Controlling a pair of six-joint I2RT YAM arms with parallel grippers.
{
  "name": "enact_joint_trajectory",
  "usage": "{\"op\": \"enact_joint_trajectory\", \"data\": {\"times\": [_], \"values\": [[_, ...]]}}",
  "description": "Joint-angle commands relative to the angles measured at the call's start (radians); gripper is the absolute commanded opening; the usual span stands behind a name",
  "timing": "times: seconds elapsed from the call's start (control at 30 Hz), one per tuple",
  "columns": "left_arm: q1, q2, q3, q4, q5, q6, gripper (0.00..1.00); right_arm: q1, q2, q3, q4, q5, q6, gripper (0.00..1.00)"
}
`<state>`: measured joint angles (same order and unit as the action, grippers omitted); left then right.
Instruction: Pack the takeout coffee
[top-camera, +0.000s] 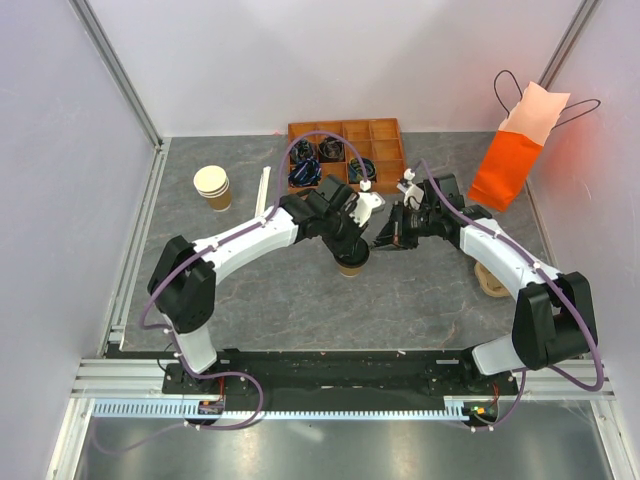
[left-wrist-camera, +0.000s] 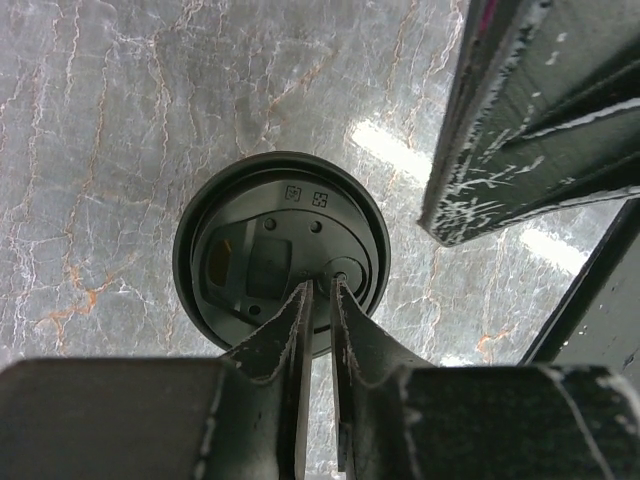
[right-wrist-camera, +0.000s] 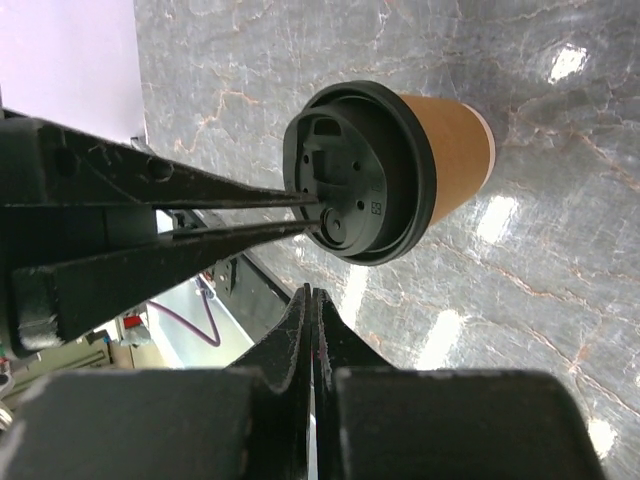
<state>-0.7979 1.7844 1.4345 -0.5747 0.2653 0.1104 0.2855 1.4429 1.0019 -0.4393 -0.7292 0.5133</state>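
Note:
The takeout coffee (top-camera: 350, 266) stands upright on the grey marble table mid-centre, a tan paper cup (right-wrist-camera: 455, 150) under a round black lid (right-wrist-camera: 360, 170). My left gripper (left-wrist-camera: 320, 287) reaches over it from above. Its jaws are nearly together with only a thin slit between them, and the tips rest on the lid (left-wrist-camera: 280, 240) near the small round boss. Nothing shows in the slit. My right gripper (right-wrist-camera: 316, 293) is shut and empty. It hangs just right of the cup, apart from it (top-camera: 383, 242). Its dark fingers (left-wrist-camera: 520, 130) show in the left wrist view.
An orange paper bag (top-camera: 506, 168) with a pink lining stands open at the back right. A wooden tray (top-camera: 384, 131) holding dark bundles sits at the back centre. A stack of lidless cups (top-camera: 212, 187) stands back left, and a wooden ring (top-camera: 490, 281) lies beside the right arm.

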Motion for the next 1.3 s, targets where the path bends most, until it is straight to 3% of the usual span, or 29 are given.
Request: {"op": "enact_joint_trajectory", "data": {"times": [0.0, 0.5, 0.77, 1.17, 1.27], "values": [[-0.007, -0.078, 0.035, 0.018, 0.012, -0.006, 0.2, -0.002, 0.005, 0.0, 0.054, 0.013, 0.022, 0.0], [-0.03, -0.186, -0.023, 0.044, 0.019, 0.043, 0.22, 0.033, 0.18, 0.014, 0.304, -0.059, 0.157, 0.0], [-0.053, -0.154, -0.02, 0.047, -0.009, 0.074, 0.23, 0.034, 0.211, -0.014, 0.274, -0.024, 0.137, 0.0], [-0.055, -0.001, -0.169, 0.125, -0.072, 0.09, 0.23, 0.034, 0.251, -0.019, 0.243, -0.007, 0.125, 0.0], [-0.055, -0.051, -0.189, 0.116, -0.046, 0.077, 0.23, 0.032, 0.249, -0.017, 0.232, -0.003, 0.116, 0.0]]}}
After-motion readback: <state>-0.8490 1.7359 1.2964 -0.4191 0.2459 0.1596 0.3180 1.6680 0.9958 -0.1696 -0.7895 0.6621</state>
